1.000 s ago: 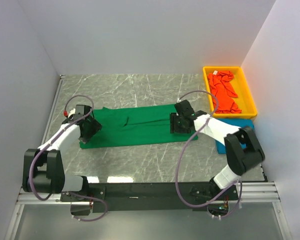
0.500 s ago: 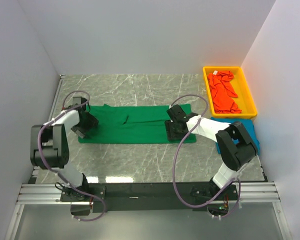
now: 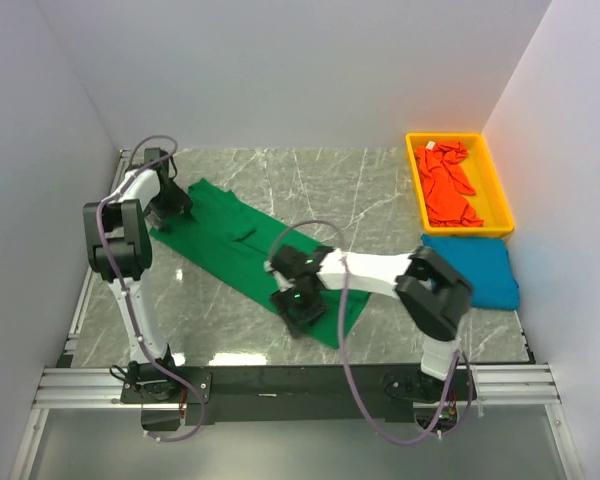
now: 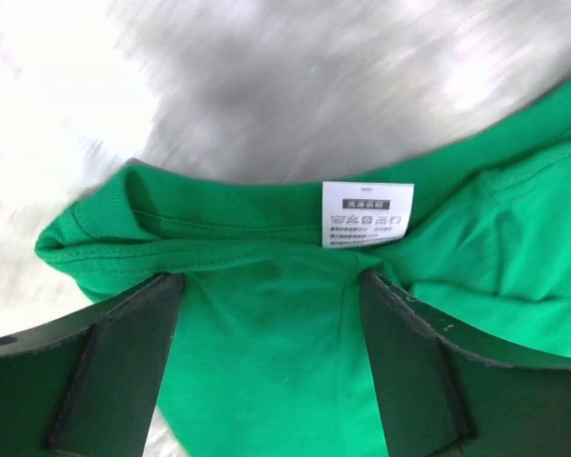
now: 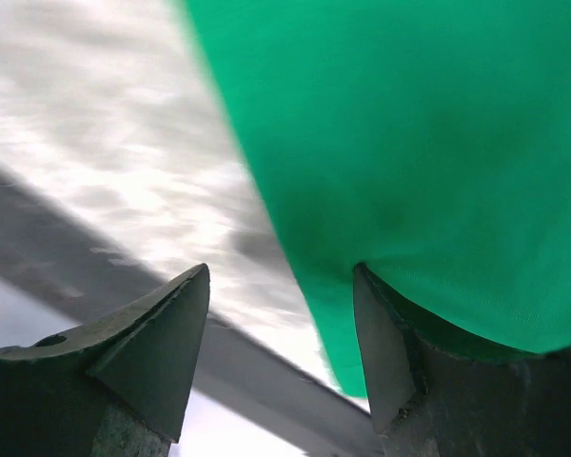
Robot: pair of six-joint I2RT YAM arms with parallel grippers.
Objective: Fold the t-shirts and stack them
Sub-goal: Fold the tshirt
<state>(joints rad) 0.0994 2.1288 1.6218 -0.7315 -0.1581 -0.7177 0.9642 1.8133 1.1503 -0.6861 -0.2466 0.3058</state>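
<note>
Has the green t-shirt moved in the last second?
Yes. The green t-shirt swung diagonal: its right end came toward the near rail, away from the yellow bin.

Green tee (image 3: 245, 250) is presenting as soft matt knit cloth, its collar stitched in fine rows; label (image 4: 367, 213) is reading as smooth white tape with grey print. Blue tee (image 3: 475, 270) and orange tee (image 3: 450, 185) are showing the same matt cloth. Bin (image 3: 445, 137) is appearing as smooth yellow plastic with a slight sheen. Table (image 3: 310, 180) is showing a polished grey marble-look top, throwing back light near the front. Left fingers (image 4: 114, 367) and right fingers (image 5: 143, 362) are looking like matt black plastic, faintly grained. Rail (image 3: 515, 385) is showing as bare ribbed silver metal.
</note>
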